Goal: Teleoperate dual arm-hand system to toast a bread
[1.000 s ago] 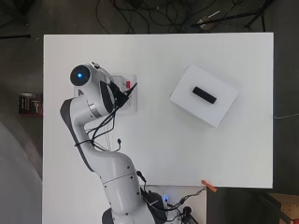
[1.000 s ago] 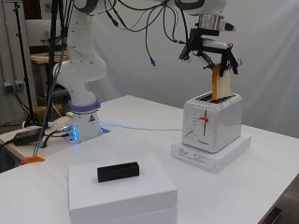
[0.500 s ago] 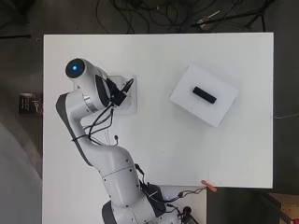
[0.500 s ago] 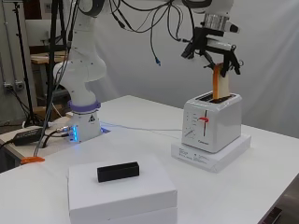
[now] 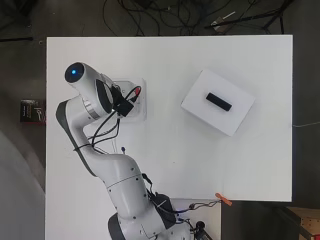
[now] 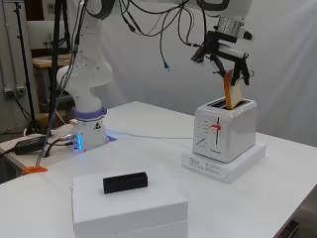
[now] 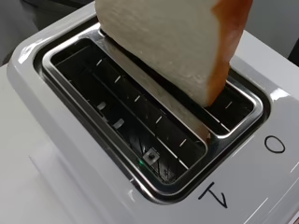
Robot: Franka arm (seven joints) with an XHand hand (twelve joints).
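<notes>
Compared with a second ago, the arm has swung a little across the desk in the overhead view, and the bread slice (image 6: 232, 90) sits lower, its bottom corner now inside the toaster. In the side view the hand (image 6: 224, 53) hangs directly above the toaster (image 6: 224, 130), black fingers curled down and pinching the top of the slice, which hangs tilted rather than plumb. The wrist view shows the slice (image 7: 177, 42) entering the slot nearer the printed marks, one lower corner already past the metal rim while the other slot stands empty beside it.

To finish this step well, I judge the slice should be brought upright so its faces run parallel to the slot walls, then lowered straight down until it settles; released at this tilt, it may wedge against the wire guides. Opening the fingers only once the crust is well inside looks the safer course.

The bread has a pale, porous crumb and an orange-brown crust, flat and thin. The toaster is glossy white plastic with rounded corners, a brushed metal slot frame, dark wire guides within and a red lever (image 6: 216, 127) on its face. It stands on a flat white box (image 6: 225, 164). Well apart lies another white box (image 6: 128, 203) carrying a small black block (image 6: 125, 182), matte and rectangular, on the white desk (image 6: 277, 198).
</notes>
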